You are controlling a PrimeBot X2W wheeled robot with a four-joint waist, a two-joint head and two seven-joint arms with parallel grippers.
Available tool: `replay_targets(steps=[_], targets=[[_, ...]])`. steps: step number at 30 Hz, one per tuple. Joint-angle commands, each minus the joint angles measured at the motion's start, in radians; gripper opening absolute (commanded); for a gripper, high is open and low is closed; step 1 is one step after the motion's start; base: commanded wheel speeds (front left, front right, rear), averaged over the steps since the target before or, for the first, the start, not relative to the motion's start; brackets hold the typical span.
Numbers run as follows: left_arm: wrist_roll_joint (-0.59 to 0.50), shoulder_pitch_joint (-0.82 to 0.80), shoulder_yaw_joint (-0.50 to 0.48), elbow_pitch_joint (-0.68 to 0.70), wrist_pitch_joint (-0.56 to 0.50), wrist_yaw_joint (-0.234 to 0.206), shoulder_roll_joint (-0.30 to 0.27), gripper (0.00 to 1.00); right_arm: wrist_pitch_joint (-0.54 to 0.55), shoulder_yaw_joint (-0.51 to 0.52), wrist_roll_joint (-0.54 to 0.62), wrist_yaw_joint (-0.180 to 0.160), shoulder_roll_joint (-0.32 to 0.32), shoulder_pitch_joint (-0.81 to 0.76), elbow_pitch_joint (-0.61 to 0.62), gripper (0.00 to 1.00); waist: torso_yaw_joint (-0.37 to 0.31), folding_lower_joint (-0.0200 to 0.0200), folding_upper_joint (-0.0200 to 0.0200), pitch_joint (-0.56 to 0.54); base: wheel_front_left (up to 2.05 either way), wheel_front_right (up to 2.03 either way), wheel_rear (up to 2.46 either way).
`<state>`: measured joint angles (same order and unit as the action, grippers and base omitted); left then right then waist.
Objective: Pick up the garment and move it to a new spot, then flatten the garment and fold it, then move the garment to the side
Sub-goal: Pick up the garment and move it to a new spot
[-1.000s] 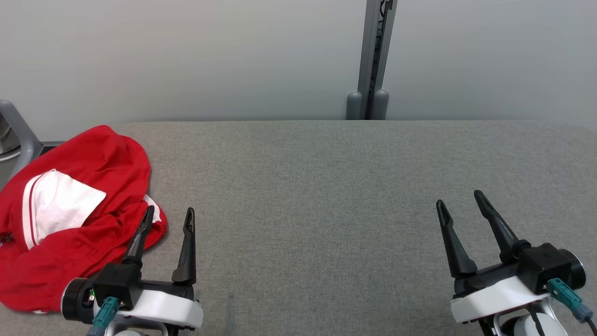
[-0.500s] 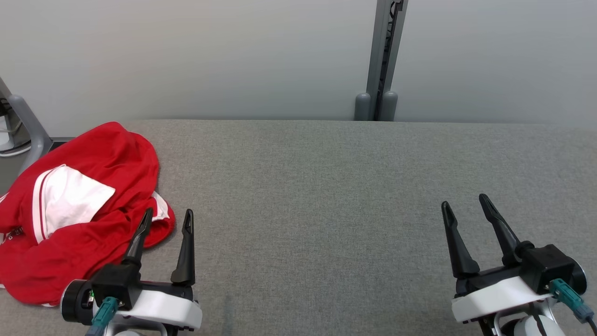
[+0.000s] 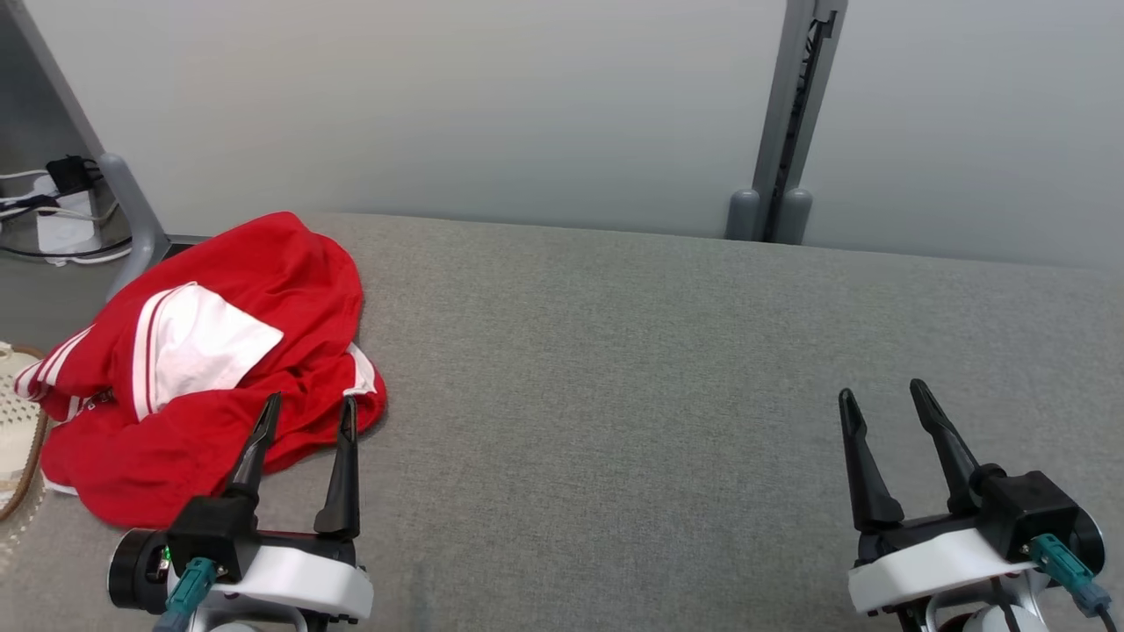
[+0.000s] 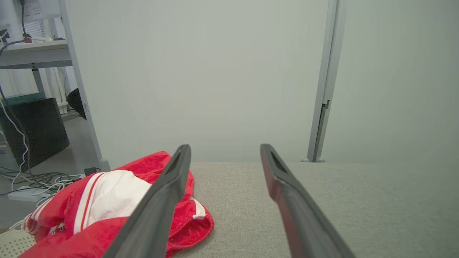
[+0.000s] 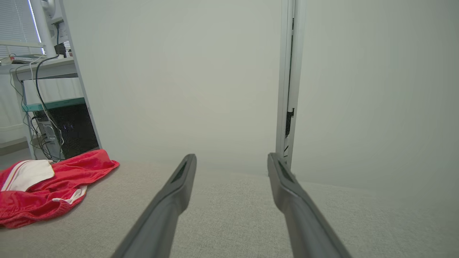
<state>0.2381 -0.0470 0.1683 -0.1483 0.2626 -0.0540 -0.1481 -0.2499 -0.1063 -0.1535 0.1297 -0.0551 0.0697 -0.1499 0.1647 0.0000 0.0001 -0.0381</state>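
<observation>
One container is in sight: what looks like a pale woven basket [image 3: 16, 430] with a brown rim, low at the left end of the grey padded table [image 3: 615, 351] and cut off by the edge of the head view (I cannot tell what is in it). The garment [image 3: 290, 272], red with a white panel [image 3: 202, 342] and striped trim, lies crumpled in a heap on the table's left end, toward the back, and its left edge comes just beside the basket's rim.

The left gripper [image 3: 311, 402] has its jaws apart with nothing between them. From the head view both dark fingertips point at the near edge of the heap and overlap the red cloth. From its own wrist view one finger crosses in front of the cloth and the other runs over bare table. Whether a tip touches the fabric I cannot say.

The right gripper [image 3: 882, 391] sits over the table's right side, well apart from the garment, with its jaws likewise spread and empty. A grey post [image 3: 790, 132] stands against the pale wall behind.
</observation>
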Motion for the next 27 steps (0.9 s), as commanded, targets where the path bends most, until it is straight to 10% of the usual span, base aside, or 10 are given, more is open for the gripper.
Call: replay_targets(steps=[1, 27], targets=[[0.001, -0.001, -0.003, -0.001, -0.002, -0.005, -0.009, 1.00, -0.006, 0.000, -0.006, 0.002, -0.001, -0.011, -0.004, 1.00, 0.021, 0.0000, -0.0001, -0.003, 0.00, 0.00, 0.00], [0.033, 0.048, -0.013, 0.035, -0.054, -0.030, -0.047, 1.00, -0.013, -0.055, -0.058, 0.002, 0.002, -0.021, -0.043, 1.00, 0.300, 0.0000, -0.0001, -0.034, 0.00, 0.00, 0.00]])
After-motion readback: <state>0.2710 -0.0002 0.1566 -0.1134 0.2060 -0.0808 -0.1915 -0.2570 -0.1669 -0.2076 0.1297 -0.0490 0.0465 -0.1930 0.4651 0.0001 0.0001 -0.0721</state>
